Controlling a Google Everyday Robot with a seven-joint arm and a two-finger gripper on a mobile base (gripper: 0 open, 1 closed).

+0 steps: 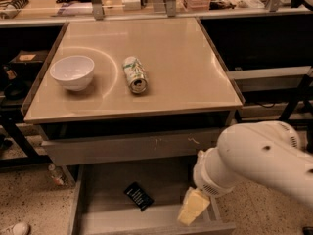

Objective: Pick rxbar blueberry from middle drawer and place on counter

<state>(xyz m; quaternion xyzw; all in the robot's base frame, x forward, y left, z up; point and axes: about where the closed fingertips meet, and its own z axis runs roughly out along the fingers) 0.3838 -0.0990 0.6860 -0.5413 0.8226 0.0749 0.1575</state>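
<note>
The rxbar blueberry (pixel 138 196), a small flat dark bar with white print, lies on the floor of the open middle drawer (pixel 105 185), left of centre. My gripper (pixel 193 207) hangs over the drawer's right part, to the right of the bar and apart from it; its pale yellow fingers point down toward the drawer's front edge. The white arm (pixel 259 155) comes in from the right. The beige counter (pixel 171 67) is above the drawer unit.
A white bowl (pixel 72 72) and a crushed green-white can (pixel 134 74) are on the counter's left half. The grey drawer front with scratch marks (pixel 132 146) is above the open drawer. A cluttered shelf runs along the back.
</note>
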